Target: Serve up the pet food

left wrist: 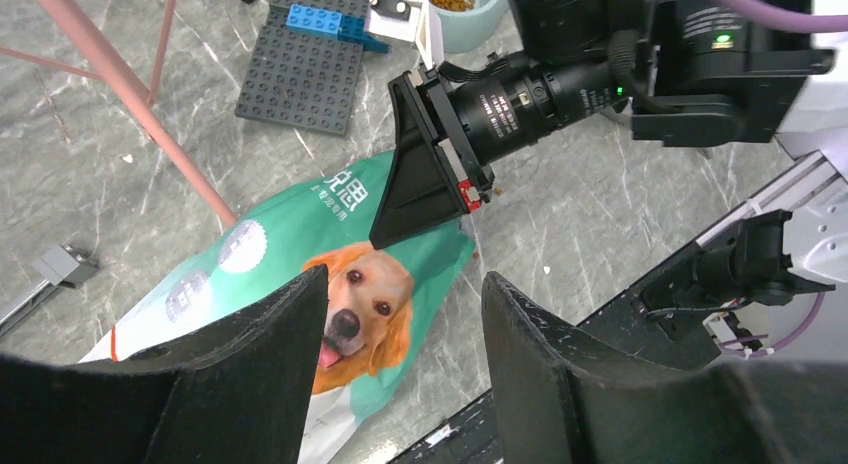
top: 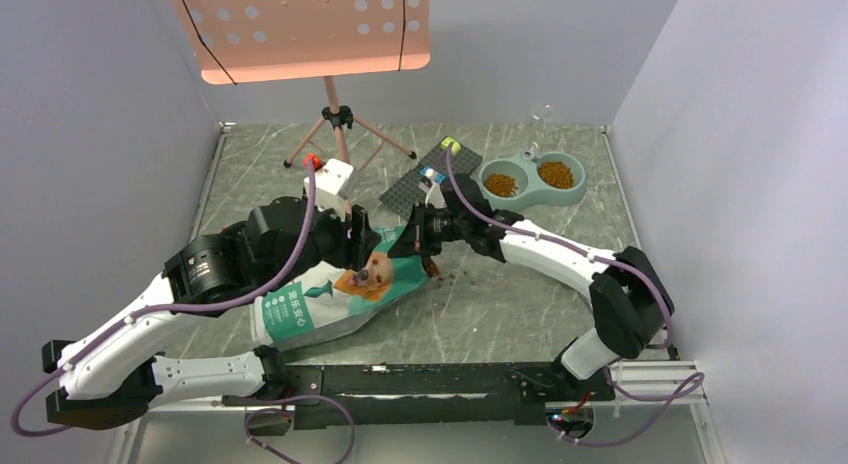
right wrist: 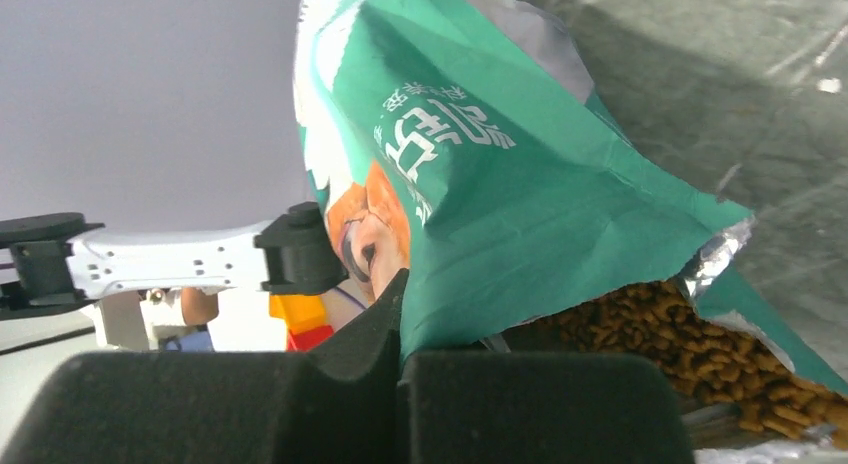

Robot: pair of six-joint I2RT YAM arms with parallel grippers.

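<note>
**Top view.** A teal-green foil bag printed with a golden dog (top: 320, 304) lies on the front left part of the grey marble-patterned table (top: 520, 304), with its open mouth at the right end. The right gripper (top: 412, 236) is pressed together on the bag's edge beside the mouth.

**Right wrist view.** Green foil is pinched between the black pads (right wrist: 540, 404).

**Left wrist view.** The left gripper (left wrist: 405, 284) hangs above the dog print with its fingers spread and nothing between them.

**Contents.** The pet food (right wrist: 660, 329), small brown kibble pellets, fills the bag's mouth. A few pellets lie on the table just beside the mouth. More fills both wells of the pale blue-grey double bowl (top: 530, 198) at the upper right of the top view.
</note>
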